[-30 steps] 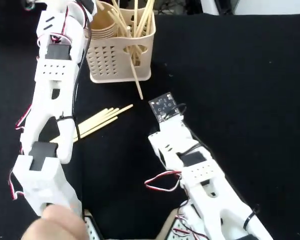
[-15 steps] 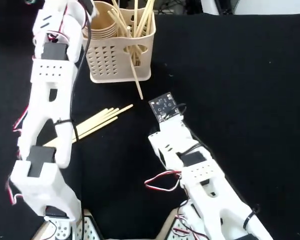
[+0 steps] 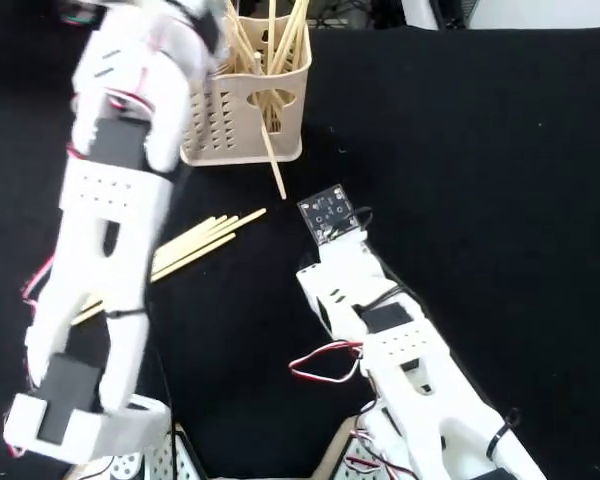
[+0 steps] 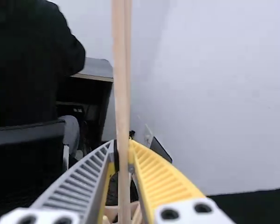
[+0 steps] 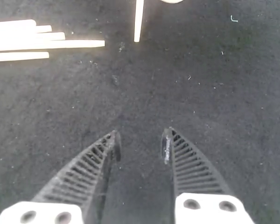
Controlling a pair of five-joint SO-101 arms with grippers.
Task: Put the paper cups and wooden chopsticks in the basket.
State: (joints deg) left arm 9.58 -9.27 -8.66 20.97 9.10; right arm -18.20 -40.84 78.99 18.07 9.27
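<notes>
1. chopsticks [image 4: 121, 70] pinched tight in my left gripper [image 4: 122, 151], over by the basket [image 3: 245, 120].
2. my right gripper [image 5: 140, 142] hangs partly open, low over the black table [image 3: 480, 150].
3. loose chopsticks [image 3: 195, 243] lie in a bundle on the table near the basket, partly under my left arm.

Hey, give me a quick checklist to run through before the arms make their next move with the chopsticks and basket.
1. Left gripper shut on chopsticks: ok.
2. Held chopsticks above the basket opening: cannot tell.
3. Right gripper open, holding nothing: ok.
4. All chopsticks off the table: not ok, a loose bundle lies beside the left arm.
5. Basket contents fully inside: not ok, one stick slants down its wall, tip on the table.
</notes>
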